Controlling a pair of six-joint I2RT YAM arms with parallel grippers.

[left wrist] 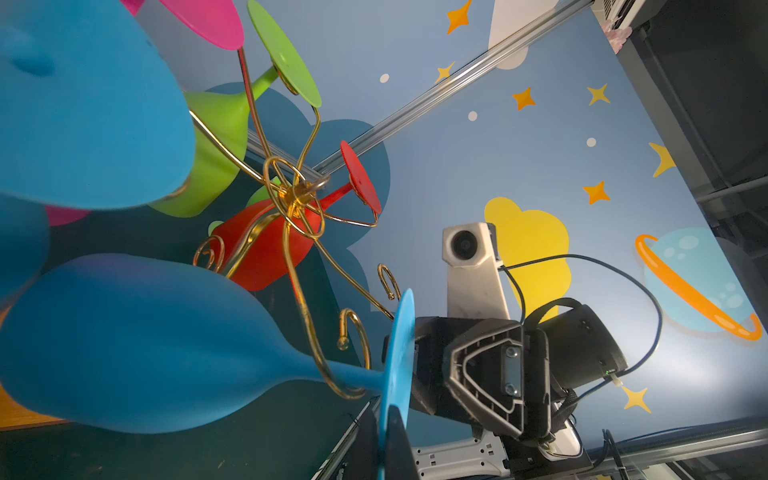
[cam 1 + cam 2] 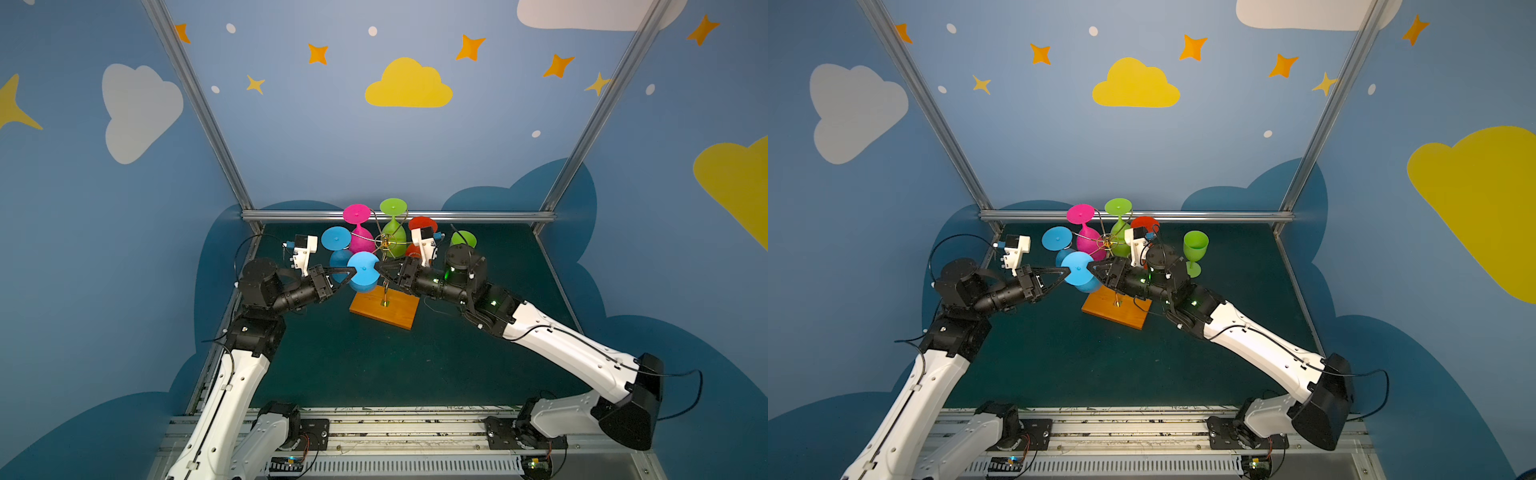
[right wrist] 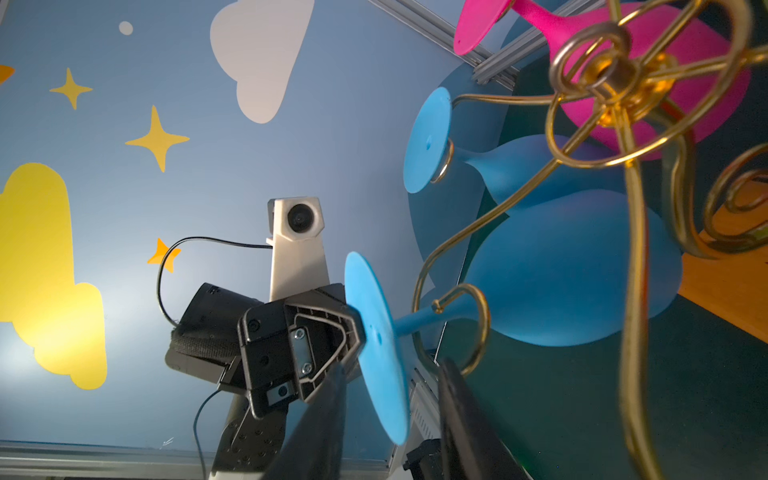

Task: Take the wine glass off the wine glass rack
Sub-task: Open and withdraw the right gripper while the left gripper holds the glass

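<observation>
Table mat (image 2: 353, 365), dark green. On it is the wooden base (image 2: 399, 313) of the wine glass rack (image 2: 385, 242), set at an angle between the two arms.

Nearest glass: blue wine glass (image 2: 363, 269), hanging bowl-down on the rack's near side above the base, foot disc upward. Left gripper (image 2: 351, 273) meets the foot from the left, right gripper (image 2: 381, 267) from the right. In both top views the two tips look alike, so neither grip can be read there.

Left wrist view: the foot's rim sits edge-on between the left fingers (image 1: 401, 440), pressed together on it. The stem runs through a curled gold arm (image 1: 353, 332).

Right wrist view: right fingers (image 3: 324, 415) stand spread, one on each side of the foot, with a gap showing on one side.

Behind, all hanging: second blue glass (image 2: 336, 239), pink glass (image 2: 356, 214), green glass (image 2: 393, 207), red glass (image 2: 422, 223), partly behind the wrist camera.

Upright green glass (image 2: 1195, 249) stands on the mat to the right, clear in a top view; in the other one only its rim shows past the arm.
</observation>
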